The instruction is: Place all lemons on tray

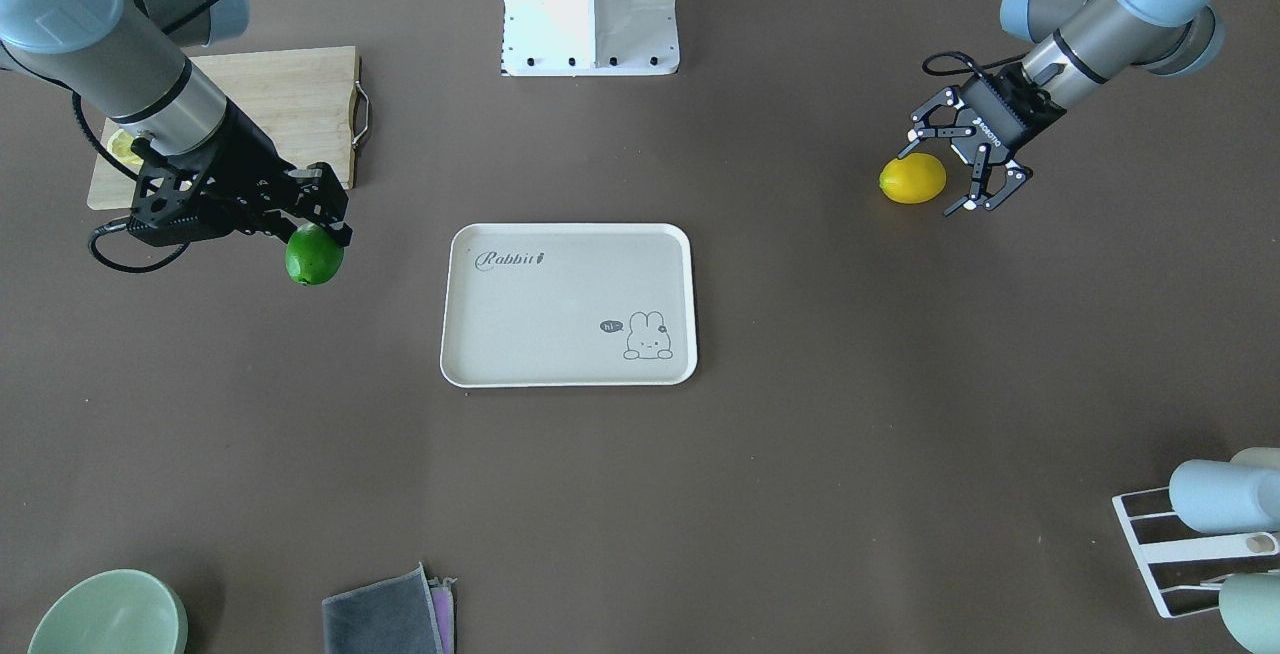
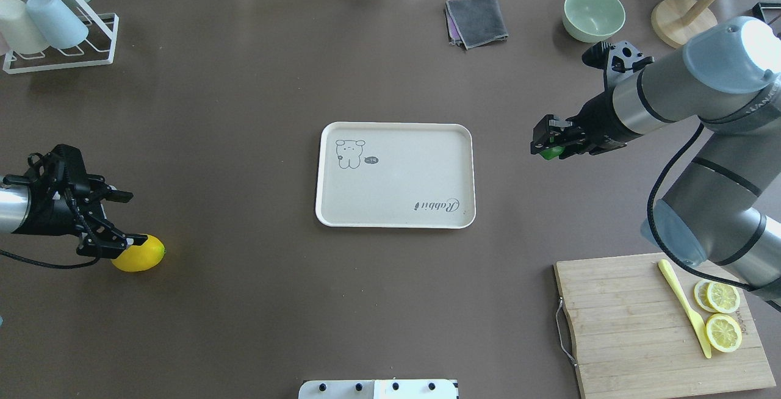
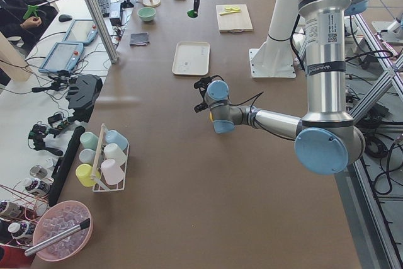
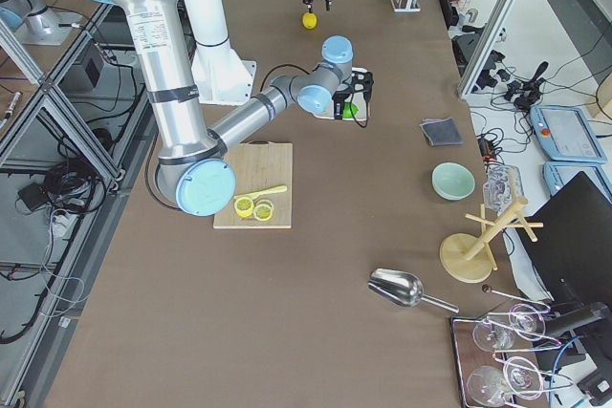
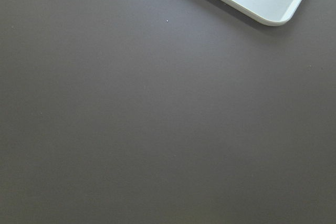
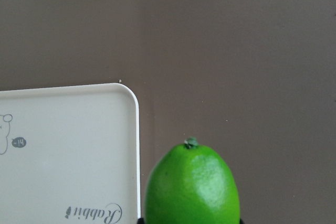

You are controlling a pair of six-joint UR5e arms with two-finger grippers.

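Observation:
The cream tray [image 2: 396,197] with the "Rabbit" script lies at the table's middle with nothing on it; it also shows in the front view [image 1: 560,334]. My right gripper [image 2: 549,146] is shut on the green lemon [image 2: 553,152] and holds it above the table, just off the tray's right short edge. The right wrist view shows the green lemon [image 6: 191,187] beside the tray corner [image 6: 68,150]. My left gripper [image 2: 137,217] is open right beside the yellow lemon [image 2: 139,254], which rests on the table far left of the tray. In the front view the yellow lemon [image 1: 912,179] lies by the open fingers.
A wooden cutting board [image 2: 634,319] with lemon slices [image 2: 723,313] and a yellow knife lies at the near right. A green bowl [image 2: 593,13], a grey cloth [image 2: 476,19], a wooden stand [image 2: 683,21] and a cup rack [image 2: 55,21] line the far edge.

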